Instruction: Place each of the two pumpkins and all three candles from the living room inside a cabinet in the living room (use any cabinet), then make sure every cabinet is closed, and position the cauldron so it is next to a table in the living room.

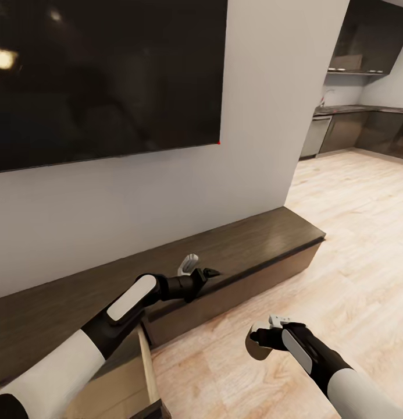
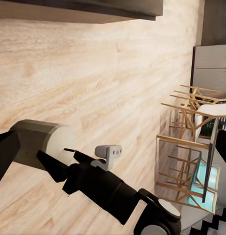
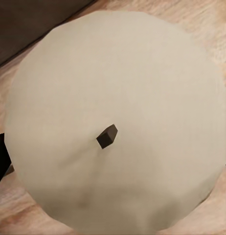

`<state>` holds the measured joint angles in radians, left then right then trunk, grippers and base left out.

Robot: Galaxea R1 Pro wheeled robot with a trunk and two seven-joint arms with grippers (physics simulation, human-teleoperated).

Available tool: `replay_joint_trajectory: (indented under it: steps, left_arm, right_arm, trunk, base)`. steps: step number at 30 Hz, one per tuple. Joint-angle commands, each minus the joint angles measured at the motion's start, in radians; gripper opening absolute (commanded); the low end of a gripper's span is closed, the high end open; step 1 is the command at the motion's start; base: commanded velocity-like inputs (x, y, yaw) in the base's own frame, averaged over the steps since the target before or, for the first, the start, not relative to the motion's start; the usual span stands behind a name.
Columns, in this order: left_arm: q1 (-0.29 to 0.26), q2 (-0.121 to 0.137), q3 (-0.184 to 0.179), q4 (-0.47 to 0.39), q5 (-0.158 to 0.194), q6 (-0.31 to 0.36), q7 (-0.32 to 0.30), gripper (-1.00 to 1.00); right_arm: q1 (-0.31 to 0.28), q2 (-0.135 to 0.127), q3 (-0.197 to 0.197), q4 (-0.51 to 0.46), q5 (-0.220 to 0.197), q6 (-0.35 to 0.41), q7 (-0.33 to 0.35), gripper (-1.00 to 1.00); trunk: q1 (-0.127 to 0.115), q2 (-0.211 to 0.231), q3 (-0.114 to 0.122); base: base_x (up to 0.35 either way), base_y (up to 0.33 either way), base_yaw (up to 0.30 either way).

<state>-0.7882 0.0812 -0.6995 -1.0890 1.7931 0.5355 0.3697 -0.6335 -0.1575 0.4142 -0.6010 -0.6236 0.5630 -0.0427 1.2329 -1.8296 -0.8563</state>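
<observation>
- Your right gripper (image 1: 260, 340) is closed around a cream candle (image 1: 256, 344), low above the light wood floor (image 1: 352, 233), in front of the cabinet (image 1: 265, 238).
- The candle has a flat top with a small dark wick (image 3: 106, 136).
- Your left gripper (image 1: 196, 269) hovers over the cabinet's front edge; its fingers are spread and hold nothing.
- A drawer (image 1: 144, 361) of the cabinet stands pulled out under your left arm.
</observation>
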Motion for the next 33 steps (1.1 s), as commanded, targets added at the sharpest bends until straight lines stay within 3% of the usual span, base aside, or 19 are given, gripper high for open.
replay_joint_trajectory:
  steps: [1,6,17,21,26,30,33]
  left_arm:
    - [0.000,0.001,0.000,0.001,0.000,0.000,0.000,1.00]
    - [0.002,0.015,0.001,0.018,0.002,0.000,-0.001,1.00]
    - [0.003,0.016,0.002,0.035,0.002,-0.001,-0.002,1.00]
    - [0.003,0.017,0.002,0.036,0.002,-0.002,-0.002,1.00]
    - [0.003,0.017,0.002,0.035,0.002,-0.002,-0.002,1.00]
    - [0.003,0.017,0.007,0.035,0.001,-0.002,-0.001,1.00]
    - [0.003,0.020,0.026,0.035,0.000,-0.001,0.000,1.00]
  right_arm:
    - [0.000,0.000,0.000,0.000,0.000,0.000,0.001,-1.00]
    - [0.000,-0.002,-0.004,-0.006,0.002,0.000,0.001,-1.00]
    - [0.000,0.001,0.000,-0.010,-0.003,0.011,0.005,-1.00]
    - [0.000,0.000,-0.002,-0.034,-0.005,0.095,0.012,-1.00]
    - [0.004,-0.002,-0.005,-0.156,-0.016,0.180,0.015,-1.00]
    - [0.009,0.000,-0.007,-0.263,-0.084,0.352,0.012,-1.00]
    - [0.010,0.002,-0.012,-0.328,-0.116,0.411,0.003,-1.00]
  trunk:
    - [0.000,0.000,0.000]
    - [0.000,0.000,0.000]
    - [0.000,0.000,0.000]
    - [0.000,0.000,0.000]
    - [0.000,0.000,0.000]
    - [0.000,0.000,0.000]
    - [0.000,0.000,0.000]
  base:
    - [0.000,0.000,0.081]
    - [0.000,0.000,0.020]
    - [0.000,0.000,0.288]
    - [0.000,0.000,0.288]
    - [0.000,0.000,0.289]
    - [0.000,0.000,0.289]
    - [0.000,0.000,0.289]
